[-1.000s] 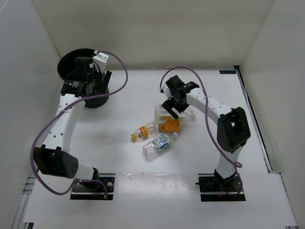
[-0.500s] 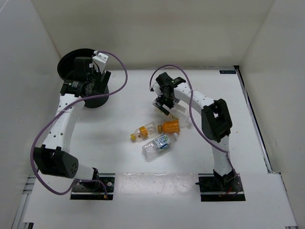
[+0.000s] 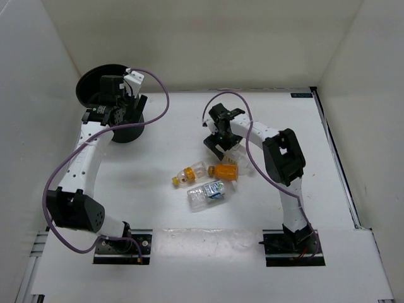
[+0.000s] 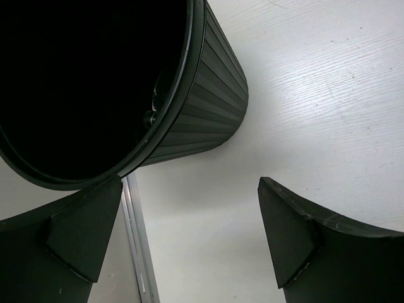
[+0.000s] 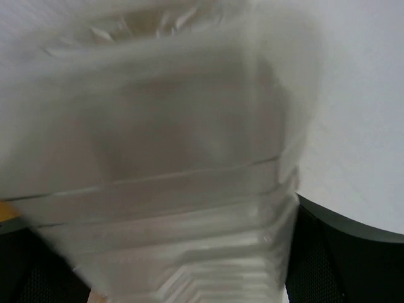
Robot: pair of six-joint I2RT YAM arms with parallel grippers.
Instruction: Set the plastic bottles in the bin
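Note:
The black ribbed bin [image 3: 90, 81] stands at the table's far left and fills the upper left of the left wrist view [image 4: 208, 95]. My left gripper [image 3: 129, 104] hangs open and empty beside its rim [image 4: 189, 233]. My right gripper [image 3: 221, 136] is low over the large square clear bottle [image 3: 231, 153]. Its jaws are wide apart on either side of that bottle [image 5: 164, 158], which fills the blurred right wrist view. The yellow-capped bottle [image 3: 185, 175], the orange-filled bottle [image 3: 224, 170] and the blue-green-labelled bottle [image 3: 207, 192] lie mid-table. The black-capped bottle is out of view.
White walls enclose the table on the left, back and right. An aluminium rail [image 4: 136, 246] runs along the table's left edge by the bin. Purple cables loop above both arms. The arm bases sit at the near edge.
My right arm has folded in and the gripper has swung left, then dropped onto the square bottle. That bottle has shifted slightly. The left arm has stayed by the bin.

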